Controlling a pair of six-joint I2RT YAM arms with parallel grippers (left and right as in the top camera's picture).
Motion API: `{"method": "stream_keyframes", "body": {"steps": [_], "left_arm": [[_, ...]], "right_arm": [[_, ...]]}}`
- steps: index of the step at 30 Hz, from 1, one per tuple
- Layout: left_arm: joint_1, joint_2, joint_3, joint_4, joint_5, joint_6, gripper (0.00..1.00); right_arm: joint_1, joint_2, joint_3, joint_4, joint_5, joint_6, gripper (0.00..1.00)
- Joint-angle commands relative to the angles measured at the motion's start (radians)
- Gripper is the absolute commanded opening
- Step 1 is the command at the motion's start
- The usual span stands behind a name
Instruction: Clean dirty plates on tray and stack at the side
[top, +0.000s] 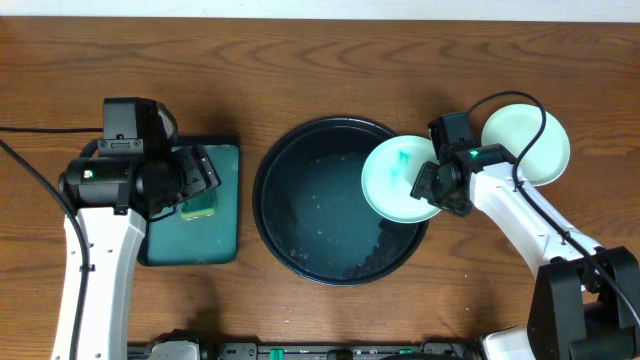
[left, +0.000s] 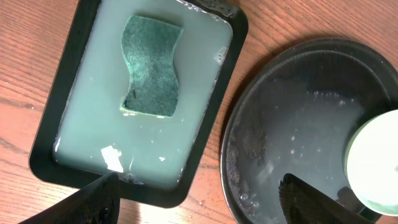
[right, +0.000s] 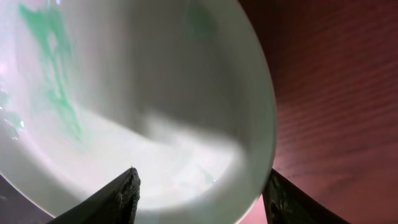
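My right gripper (top: 440, 186) is part open around the rim of a pale mint plate (top: 395, 176), which sits tilted over the right rim of the large round black tray (top: 270, 215). The plate has a teal smear in its middle. In the right wrist view the plate (right: 155, 93) fills the frame, with one finger of the gripper (right: 199, 199) inside it and one outside. A second pale plate (top: 530, 140) lies on the table to the right. My left gripper (left: 199, 199) is open and empty, above the rectangular tray. The black tray (left: 227, 143) is wet.
A rectangular black-rimmed tray (top: 225, 250) holds cloudy water and a green sponge (top: 198, 207) at the left; in the left wrist view the sponge (left: 151, 65) lies in that tray (left: 230, 56). Cables trail from both arms.
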Motion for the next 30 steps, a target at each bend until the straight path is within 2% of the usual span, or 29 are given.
{"method": "stream_keyframes", "body": {"steps": [1,7,15,23,28,30], "left_arm": [[-0.002,0.006,0.000,-0.005,0.012,0.021,0.82],[-0.002,0.006,0.000,-0.002,0.012,0.021,0.82],[-0.002,0.006,0.000,0.001,0.012,0.021,0.82],[-0.002,0.006,0.000,0.001,0.012,0.021,0.82],[-0.002,0.006,0.000,0.002,0.012,0.021,0.82],[-0.002,0.006,0.000,0.002,0.012,0.021,0.82]], "right_arm": [[-0.002,-0.011,-0.004,0.026,-0.003,-0.032,0.61],[-0.002,-0.011,-0.004,0.077,0.002,-0.125,0.61],[-0.014,-0.010,-0.006,0.084,0.068,-0.138,0.56],[-0.027,-0.010,-0.047,0.185,0.060,-0.158,0.54],[-0.027,-0.010,-0.100,0.245,0.056,-0.153,0.48],[-0.027,-0.010,-0.117,0.262,0.056,-0.146,0.38]]}}
